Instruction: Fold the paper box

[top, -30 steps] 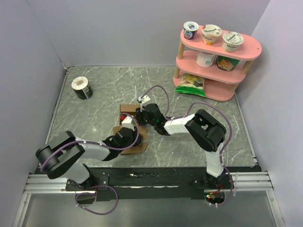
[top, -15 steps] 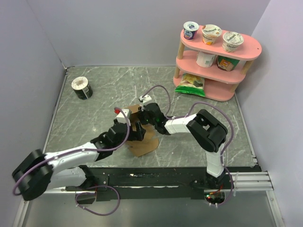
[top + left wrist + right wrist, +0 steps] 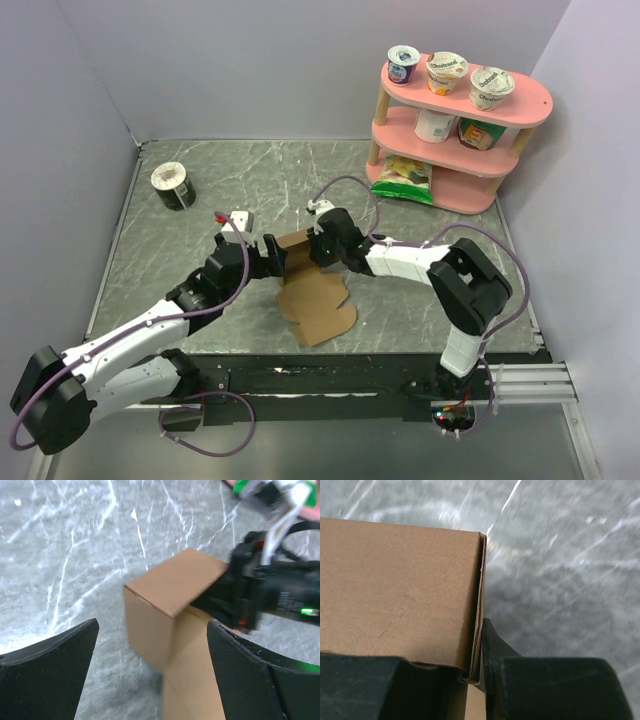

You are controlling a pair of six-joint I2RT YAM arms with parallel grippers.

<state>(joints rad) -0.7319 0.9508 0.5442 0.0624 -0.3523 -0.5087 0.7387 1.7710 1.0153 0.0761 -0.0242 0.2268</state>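
The paper box is plain brown cardboard, half formed: a raised cuboid part at its far end, with a flat flapped sheet trailing toward the near edge. My right gripper is shut on the box's upright wall, the double cardboard layer pinched between its fingers. My left gripper is open just left of the cuboid part. In the left wrist view its fingers stand wide either side of the box corner without touching it, and the right gripper shows behind the box.
A round black-and-white tub stands at the far left. A pink shelf unit with yogurt cups and a green packet occupies the far right corner. Grey walls close in the marble table on three sides.
My left gripper let go of the cardboard, opened wide and drew back to the left. My right gripper closed on the box wall. The box and its sheet shifted right.
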